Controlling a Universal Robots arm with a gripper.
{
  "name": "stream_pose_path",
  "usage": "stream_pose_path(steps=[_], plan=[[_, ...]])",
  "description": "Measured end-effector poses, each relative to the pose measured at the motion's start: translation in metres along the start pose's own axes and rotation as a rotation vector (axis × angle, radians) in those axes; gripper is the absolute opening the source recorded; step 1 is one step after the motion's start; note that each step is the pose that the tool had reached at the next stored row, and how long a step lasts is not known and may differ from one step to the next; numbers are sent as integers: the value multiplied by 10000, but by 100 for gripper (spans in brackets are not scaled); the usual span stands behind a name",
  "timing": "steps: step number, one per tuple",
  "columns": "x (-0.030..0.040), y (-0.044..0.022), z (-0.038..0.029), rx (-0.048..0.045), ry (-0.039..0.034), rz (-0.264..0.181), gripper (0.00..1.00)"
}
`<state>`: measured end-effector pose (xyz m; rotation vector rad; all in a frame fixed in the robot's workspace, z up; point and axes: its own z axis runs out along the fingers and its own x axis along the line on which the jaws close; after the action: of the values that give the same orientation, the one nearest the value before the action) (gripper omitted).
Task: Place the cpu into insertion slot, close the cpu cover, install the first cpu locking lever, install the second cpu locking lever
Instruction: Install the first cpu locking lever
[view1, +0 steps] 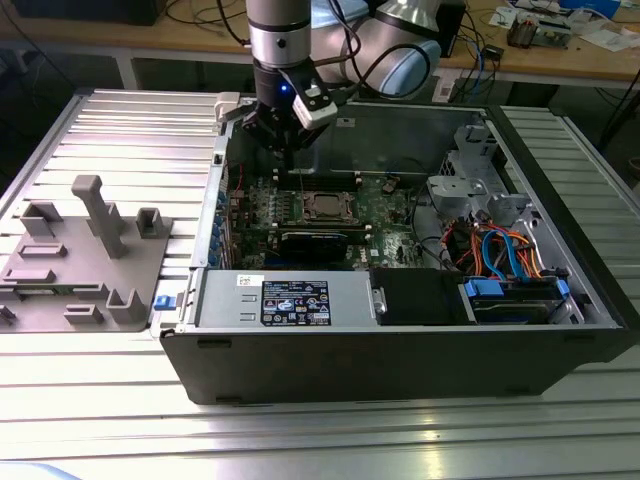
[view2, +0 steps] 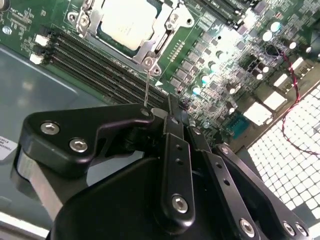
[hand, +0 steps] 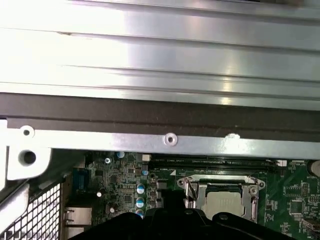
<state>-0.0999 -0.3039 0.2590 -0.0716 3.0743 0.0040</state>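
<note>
Closed fingers (view2: 167, 112) beside a thin locking lever (view2: 146, 85), cpu (view2: 129, 22) just beyond under its cpu cover (view2: 150, 47)

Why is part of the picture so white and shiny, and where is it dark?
In the first wrist view, light glares off the ribbed metal table; in the second wrist view, the green circuit board washes out bright, while the black gripper stays dark; in the exterior view, the computer case front sits in shadow.

My claw (view1: 283, 140) hangs over open board beside the cpu cover (view1: 325, 206); case wall (view1: 215, 200) and drive cage (view1: 470, 190) hem it.
</note>
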Motion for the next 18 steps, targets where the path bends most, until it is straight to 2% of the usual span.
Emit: stream_pose_path(steps=[4, 9, 12, 18], plan=[[-44, 1, 4, -5, 20, 2, 11], [-229, -6, 16, -20, 145, 1, 11], [-292, -9, 20, -21, 198, 3, 11], [-330, -8, 32, -27, 309, 34, 11]])
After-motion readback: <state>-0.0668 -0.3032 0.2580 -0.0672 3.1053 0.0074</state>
